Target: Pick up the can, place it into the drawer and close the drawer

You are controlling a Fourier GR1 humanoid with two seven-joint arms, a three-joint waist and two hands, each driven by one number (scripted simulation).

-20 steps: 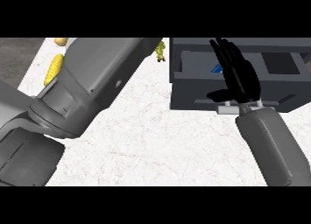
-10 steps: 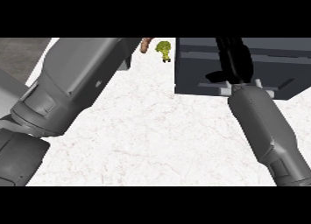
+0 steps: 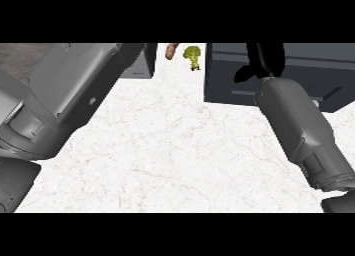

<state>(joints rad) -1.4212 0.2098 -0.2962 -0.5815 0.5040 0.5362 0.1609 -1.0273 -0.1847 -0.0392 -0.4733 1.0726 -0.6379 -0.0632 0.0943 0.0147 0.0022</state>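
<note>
The dark grey drawer unit [image 3: 298, 75] stands at the back right of the white counter [image 3: 172, 150]. Its front face shows no open gap, and the inside is hidden. No can shows anywhere. My right hand [image 3: 263, 61] lies flat against the unit's front, fingers straight and running up out of view, thumb [image 3: 243, 75] hanging to the left. The right forearm [image 3: 302, 130] rises from the lower right. Only the forearm [image 3: 69, 95] of my left arm shows, filling the left side. Its hand is out of view.
A small green, broccoli-like item [image 3: 193, 56] and a brown item [image 3: 170, 50] lie at the back centre. A grey box [image 3: 141, 62] stands behind the left forearm. White counter spreads between the two arms.
The open drawer with the blue can inside is no longer seen, and the unit's front now looks shut. My right hand has moved forward and up against it, and more of the right forearm shows, while the left forearm has shifted left.
</note>
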